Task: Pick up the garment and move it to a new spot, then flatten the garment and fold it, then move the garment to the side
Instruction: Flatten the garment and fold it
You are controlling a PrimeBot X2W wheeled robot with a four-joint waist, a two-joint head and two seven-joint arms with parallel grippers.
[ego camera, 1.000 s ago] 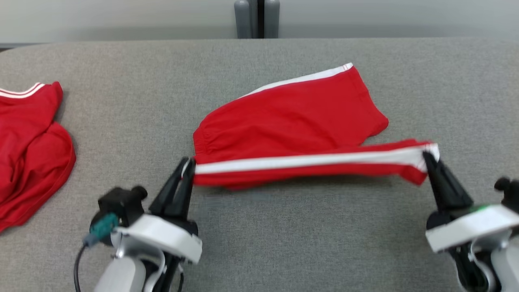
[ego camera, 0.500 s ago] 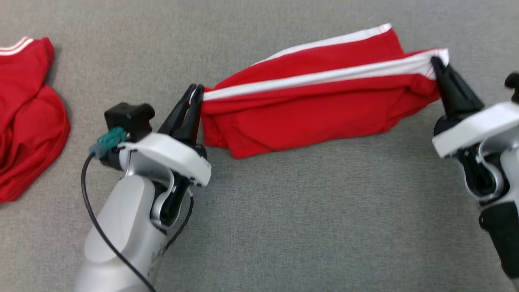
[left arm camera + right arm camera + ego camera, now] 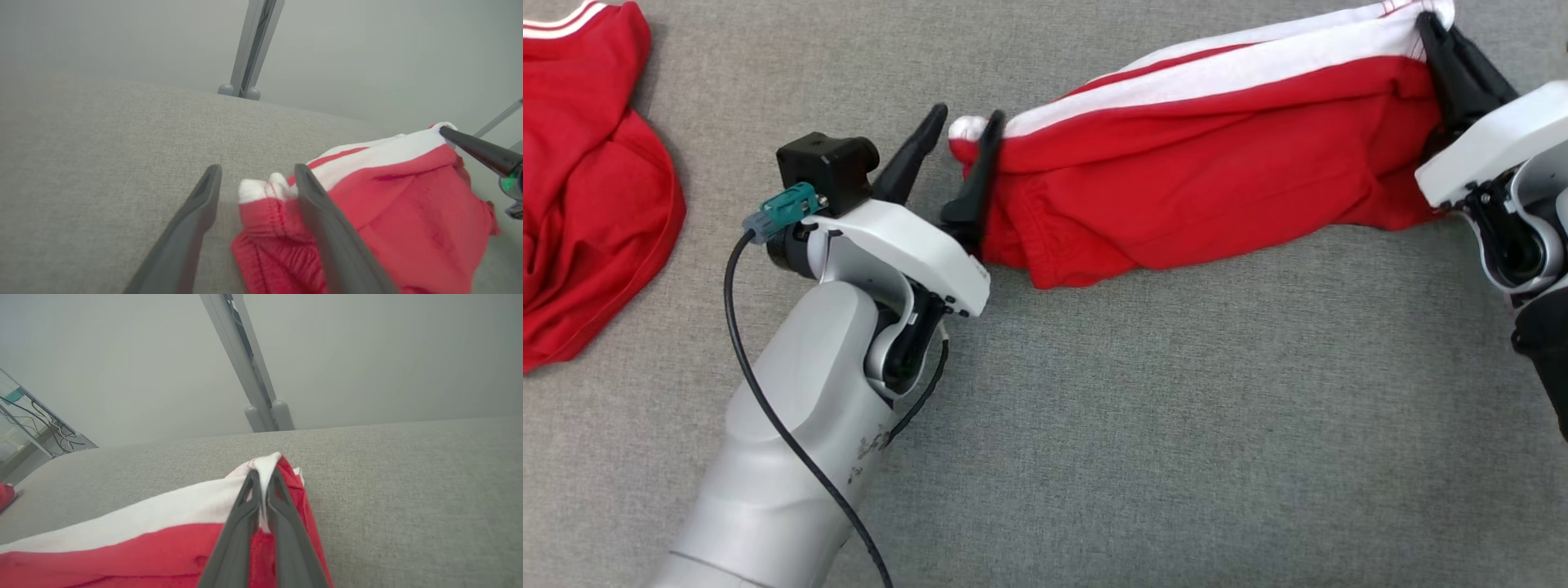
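Two claws, two red garments. The left claw (image 3: pixel 964 129) gapes wide, the garment (image 3: pixel 1217 180)'s white waist corner between its fingers; the right claw (image 3: pixel 1427 24) pinches its other striped corner. It sags on the grey counter (image 3: pixel 1176 408) between them. The second red garment (image 3: pixel 588 163) lies well left of the left claw. Beyond, pale wall (image 3: pixel 122 41), grey post (image 3: pixel 253 45).

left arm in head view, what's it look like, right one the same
Left gripper: two long tapering dark fingers, white wrist shell, pale grey forearm. A black camera block with a teal connector feeds a black cable. Right gripper: same dark fingers and white shell.
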